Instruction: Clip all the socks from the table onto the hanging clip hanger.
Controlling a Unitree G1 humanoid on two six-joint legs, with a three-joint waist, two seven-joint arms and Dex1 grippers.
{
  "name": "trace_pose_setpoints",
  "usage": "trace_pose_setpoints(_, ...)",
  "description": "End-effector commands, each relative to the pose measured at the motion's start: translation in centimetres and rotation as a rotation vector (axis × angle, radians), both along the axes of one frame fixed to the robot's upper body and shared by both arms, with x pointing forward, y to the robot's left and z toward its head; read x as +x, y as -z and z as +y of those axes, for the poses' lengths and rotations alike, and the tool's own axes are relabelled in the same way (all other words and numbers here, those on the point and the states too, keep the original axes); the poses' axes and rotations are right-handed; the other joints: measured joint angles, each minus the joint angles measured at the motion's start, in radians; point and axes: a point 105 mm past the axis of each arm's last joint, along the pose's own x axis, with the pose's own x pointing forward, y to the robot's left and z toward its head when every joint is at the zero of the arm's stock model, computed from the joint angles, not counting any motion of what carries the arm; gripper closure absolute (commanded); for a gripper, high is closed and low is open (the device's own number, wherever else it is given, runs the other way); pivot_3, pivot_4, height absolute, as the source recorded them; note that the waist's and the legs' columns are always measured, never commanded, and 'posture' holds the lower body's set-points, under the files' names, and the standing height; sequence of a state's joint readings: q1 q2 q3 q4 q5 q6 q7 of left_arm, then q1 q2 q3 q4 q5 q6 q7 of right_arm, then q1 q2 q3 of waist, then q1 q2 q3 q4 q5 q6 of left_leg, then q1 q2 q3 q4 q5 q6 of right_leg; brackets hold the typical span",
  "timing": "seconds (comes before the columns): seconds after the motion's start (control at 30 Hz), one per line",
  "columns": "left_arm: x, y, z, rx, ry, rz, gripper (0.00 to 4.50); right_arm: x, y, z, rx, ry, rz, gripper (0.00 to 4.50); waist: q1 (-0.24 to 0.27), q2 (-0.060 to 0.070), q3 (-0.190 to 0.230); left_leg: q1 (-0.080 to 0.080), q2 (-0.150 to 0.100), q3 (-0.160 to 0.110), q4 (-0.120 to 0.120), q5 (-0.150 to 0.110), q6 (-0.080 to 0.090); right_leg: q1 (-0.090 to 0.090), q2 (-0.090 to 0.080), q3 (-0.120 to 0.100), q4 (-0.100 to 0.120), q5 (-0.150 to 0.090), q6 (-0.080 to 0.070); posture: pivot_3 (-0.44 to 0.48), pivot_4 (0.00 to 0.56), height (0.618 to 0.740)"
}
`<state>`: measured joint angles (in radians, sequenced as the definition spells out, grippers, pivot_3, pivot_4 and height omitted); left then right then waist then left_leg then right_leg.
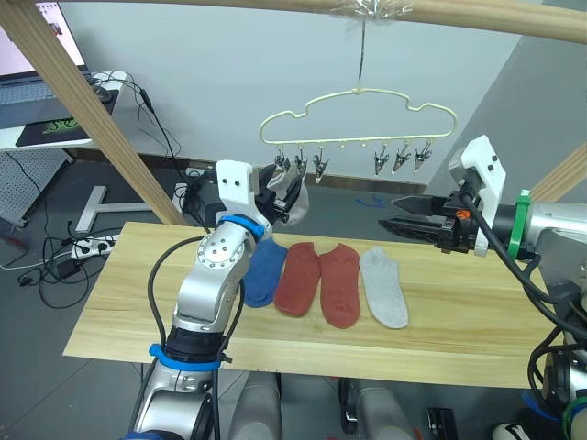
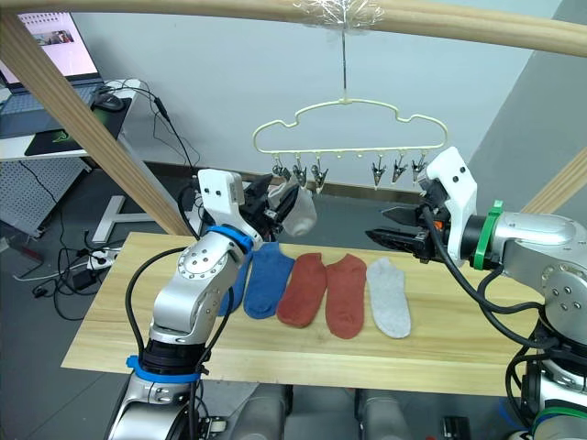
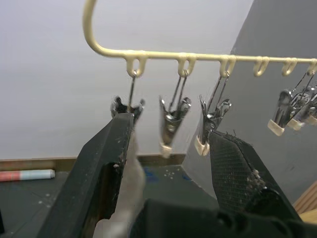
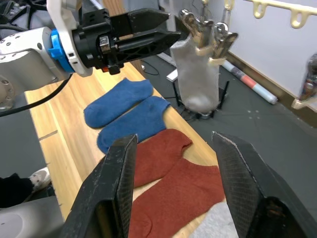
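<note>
The pale yellow clip hanger (image 1: 358, 96) hangs from a wooden beam above the table's (image 1: 138, 321) far edge. A light grey sock (image 4: 198, 79) dangles from its leftmost clip (image 3: 126, 106). My left gripper (image 1: 284, 188) is raised right at that clip, open, with the sock's fabric (image 3: 130, 183) resting along one finger (image 3: 106, 163). On the table lie two blue socks (image 4: 126, 111), two rust-red socks (image 1: 319, 280) and one grey sock (image 1: 383, 286). To the right, my right gripper (image 1: 399, 214) hovers open and empty, level with the hanging sock.
A slanted wooden beam (image 1: 92, 110) crosses on the left behind the table. Free clips (image 1: 401, 158) hang at the hanger's right end, with two more (image 3: 171, 121) beside the used one. A desk with a laptop (image 1: 37, 92) and floor cables (image 1: 92, 246) lie beyond.
</note>
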<state>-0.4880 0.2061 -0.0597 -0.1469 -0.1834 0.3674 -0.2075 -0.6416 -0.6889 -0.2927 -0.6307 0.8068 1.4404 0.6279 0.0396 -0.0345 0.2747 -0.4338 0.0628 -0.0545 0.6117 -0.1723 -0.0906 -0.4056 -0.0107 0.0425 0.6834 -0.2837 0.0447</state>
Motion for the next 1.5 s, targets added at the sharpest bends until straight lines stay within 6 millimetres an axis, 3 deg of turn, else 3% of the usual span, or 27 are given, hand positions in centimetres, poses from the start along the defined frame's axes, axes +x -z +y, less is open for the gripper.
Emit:
trace_pose_setpoints(0.03,-0.2,-1.5,-0.5,-0.005,0.011,-0.071,1.73,-0.6,-0.6,0.0,0.005,0.009,-0.036,2.04,-0.005,0.0,0.0,0.0,0.0,0.0,0.0,0.0,0.0,0.0,0.0,0.0,0.0,0.0,0.0,0.056,0.221,0.74)
trace_pose_setpoints(0.23,0.1,-1.3,-0.8,-0.016,0.001,-0.061,0.32,-0.8,-0.4,-0.2,0.007,0.029,-0.028,2.01,-0.017,0.0,0.0,0.0,0.0,0.0,0.0,0.0,0.0,0.0,0.0,0.0,0.0,0.0,0.0,0.043,0.228,0.74)
trace_pose_setpoints(0.47,0.7,-1.2,-0.8,-0.025,-0.018,-0.059,0.32,-0.9,-0.4,-0.4,0.008,0.045,-0.026,2.01,-0.02,0.0,0.0,0.0,0.0,0.0,0.0,0.0,0.0,0.0,0.0,0.0,0.0,0.0,0.0,0.031,0.231,0.74)
trace_pose_setpoints(0.63,0.6,-1.5,-1.0,-0.038,-0.016,-0.064,1.48,-1.0,-0.3,-0.6,0.008,0.058,-0.023,2.01,-0.022,0.0,0.0,0.0,0.0,0.0,0.0,0.0,0.0,0.0,0.0,0.0,0.0,0.0,0.0,0.024,0.234,0.74)
trace_pose_setpoints(0.83,0.6,-1.8,-1.1,-0.034,-0.02,-0.076,1.48,-1.0,-0.2,-0.7,0.011,0.069,-0.022,2.01,-0.023,0.0,0.0,0.0,0.0,0.0,0.0,0.0,0.0,0.0,0.0,0.0,0.0,0.0,0.0,0.021,0.234,0.74)
trace_pose_setpoints(1.0,0.8,-2.2,-1.3,-0.04,-0.026,-0.085,2.59,-1.0,-0.2,-0.7,0.014,0.076,-0.023,2.01,-0.023,0.0,0.0,0.0,0.0,0.0,0.0,0.0,0.0,0.0,0.0,0.0,-0.001,0.0,0.0,0.012,0.236,0.74)
trace_pose_setpoints(1.5,1.4,-2.2,-0.7,-0.039,-0.094,-0.091,2.59,-1.1,-0.1,-1.1,0.009,0.095,-0.017,2.01,-0.039,0.0,0.0,0.0,0.0,0.0,0.0,0.0,0.001,0.0,0.001,0.001,-0.001,0.0,0.0,-0.001,0.243,0.74)
